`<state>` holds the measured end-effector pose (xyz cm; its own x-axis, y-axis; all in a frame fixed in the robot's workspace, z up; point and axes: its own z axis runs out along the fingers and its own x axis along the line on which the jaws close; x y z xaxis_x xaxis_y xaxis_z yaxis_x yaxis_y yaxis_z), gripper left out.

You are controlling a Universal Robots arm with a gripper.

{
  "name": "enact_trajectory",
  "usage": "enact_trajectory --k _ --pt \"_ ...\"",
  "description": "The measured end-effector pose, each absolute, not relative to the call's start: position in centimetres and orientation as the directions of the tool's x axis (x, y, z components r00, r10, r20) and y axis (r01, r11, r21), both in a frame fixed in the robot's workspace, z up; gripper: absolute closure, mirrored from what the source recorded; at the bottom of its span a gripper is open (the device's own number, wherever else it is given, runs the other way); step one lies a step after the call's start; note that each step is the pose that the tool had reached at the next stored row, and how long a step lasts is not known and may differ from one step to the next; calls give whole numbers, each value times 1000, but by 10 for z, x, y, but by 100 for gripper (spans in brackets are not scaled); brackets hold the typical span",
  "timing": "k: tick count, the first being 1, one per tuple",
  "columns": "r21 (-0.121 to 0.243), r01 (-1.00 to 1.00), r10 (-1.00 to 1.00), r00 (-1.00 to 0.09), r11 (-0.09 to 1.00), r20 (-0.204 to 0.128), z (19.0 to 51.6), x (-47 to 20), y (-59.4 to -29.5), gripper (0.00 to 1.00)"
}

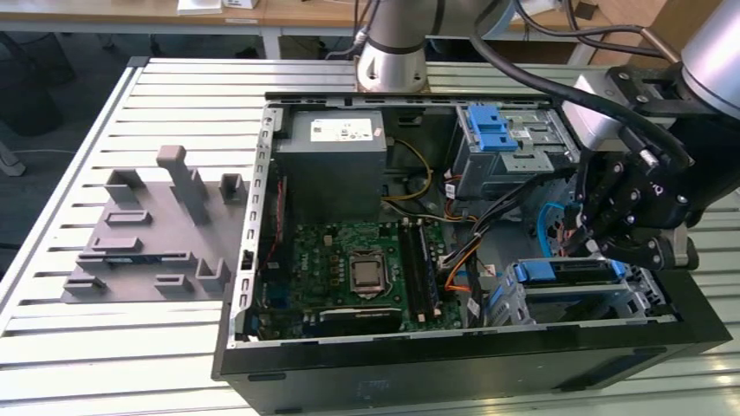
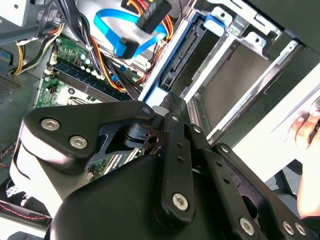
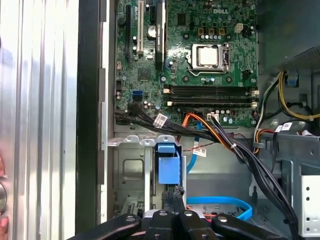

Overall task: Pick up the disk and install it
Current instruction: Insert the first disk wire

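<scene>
The disk (image 1: 563,272), seen by its blue carrier, sits in the grey drive bay at the lower corner of the open computer case on the exterior view's right. My black gripper (image 1: 604,247) hangs just over its end. In the first wrist view the fingers meet at the gripper (image 3: 175,192), right against the carrier's blue tab (image 3: 167,164). In the second wrist view the gripper (image 2: 170,102) is shut, its tip pointing at the blue carrier edge (image 2: 214,22) inside the bay. Nothing is clamped between the fingers.
A motherboard (image 1: 359,269), a grey power supply (image 1: 335,152) and an upper drive cage with a blue latch (image 1: 491,130) crowd the case. Loose cables (image 3: 220,137), one a blue ribbon (image 2: 125,30), run near the bay. A grey fixture plate (image 1: 151,234) lies on the table. A hand (image 2: 306,130) is nearby.
</scene>
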<state>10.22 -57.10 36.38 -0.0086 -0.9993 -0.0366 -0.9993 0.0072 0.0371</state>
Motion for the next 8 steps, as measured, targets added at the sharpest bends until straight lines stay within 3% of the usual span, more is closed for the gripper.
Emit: enact_trajectory --k 8 --pt "37 -999 -999 -9 8 -37 364 111 -566 89"
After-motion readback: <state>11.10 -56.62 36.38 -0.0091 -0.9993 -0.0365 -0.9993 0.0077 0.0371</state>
